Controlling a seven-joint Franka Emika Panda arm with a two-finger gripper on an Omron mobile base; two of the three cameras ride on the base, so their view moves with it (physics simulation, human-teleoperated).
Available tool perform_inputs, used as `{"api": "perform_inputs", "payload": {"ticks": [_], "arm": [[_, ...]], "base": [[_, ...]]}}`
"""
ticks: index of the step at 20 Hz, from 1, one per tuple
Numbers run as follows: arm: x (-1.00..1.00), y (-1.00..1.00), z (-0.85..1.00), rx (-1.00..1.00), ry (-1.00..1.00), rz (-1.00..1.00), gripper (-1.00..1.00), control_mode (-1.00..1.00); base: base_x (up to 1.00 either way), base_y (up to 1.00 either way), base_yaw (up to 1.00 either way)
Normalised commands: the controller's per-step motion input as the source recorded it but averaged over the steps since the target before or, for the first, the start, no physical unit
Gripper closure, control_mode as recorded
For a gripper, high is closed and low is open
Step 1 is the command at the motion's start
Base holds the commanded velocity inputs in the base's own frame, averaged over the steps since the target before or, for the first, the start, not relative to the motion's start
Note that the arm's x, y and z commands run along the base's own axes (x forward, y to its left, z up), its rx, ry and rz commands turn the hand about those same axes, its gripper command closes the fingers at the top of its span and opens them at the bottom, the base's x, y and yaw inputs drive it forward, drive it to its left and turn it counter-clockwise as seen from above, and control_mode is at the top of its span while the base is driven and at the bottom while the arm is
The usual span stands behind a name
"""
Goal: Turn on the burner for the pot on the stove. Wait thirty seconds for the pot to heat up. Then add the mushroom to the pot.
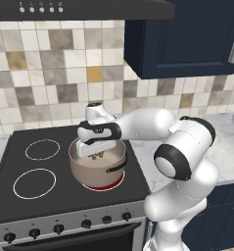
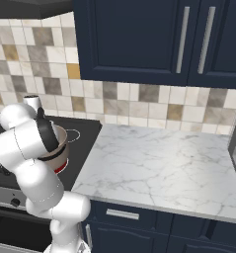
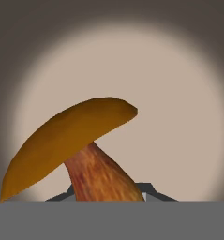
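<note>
Closest to my hand camera is the small mushroom with its orange-brown cap and reddish-tan stubby stem [image 3: 92, 154], tilted so that the cap leans to one side, its stem running down between my two dark fingertips [image 3: 148, 190], which are clamped together on it. Behind it spreads the pale, round inside of the straight-sided taupe-grey metal pot [image 3: 179, 93], so the mushroom is down inside the pot and I cannot tell whether it touches the bottom. From the left base camera my pincer [image 1: 95, 155] points down into the mouth of that pot [image 1: 96, 169], with the white hand sitting just above the rim. The pot has a short dark side handle [image 1: 116, 168] facing the front of the range, and it stands on the round burner zone glowing red [image 1: 105, 187] in the flat black glass top of the stove [image 1: 64, 196]; the red shows as a crescent at the pot's near foot. To the left of the pot lie two plain white-ringed circles [image 1: 34, 183], well apart from it. Below the pot, along the steel front, runs a row of small black knobs [image 1: 85, 223]. Right of the pot, beyond the stove's edge, stretches a white marble counter [image 2: 164, 163].
</note>
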Motion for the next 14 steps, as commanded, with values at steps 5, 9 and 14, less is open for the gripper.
{"api": "perform_inputs", "payload": {"ticks": [5, 9, 14], "arm": [[0.00, 0.00, 0.00, 0.00, 0.00, 0.00, 1.00, -1.00], [0.00, 0.00, 0.00, 0.00, 0.00, 0.00, 1.00, -1.00], [0.00, 0.00, 0.00, 0.00, 0.00, 0.00, 1.00, -1.00]], "base": [[0.00, 0.00, 0.00], [0.00, 0.00, 0.00], [0.00, 0.00, 0.00]]}}
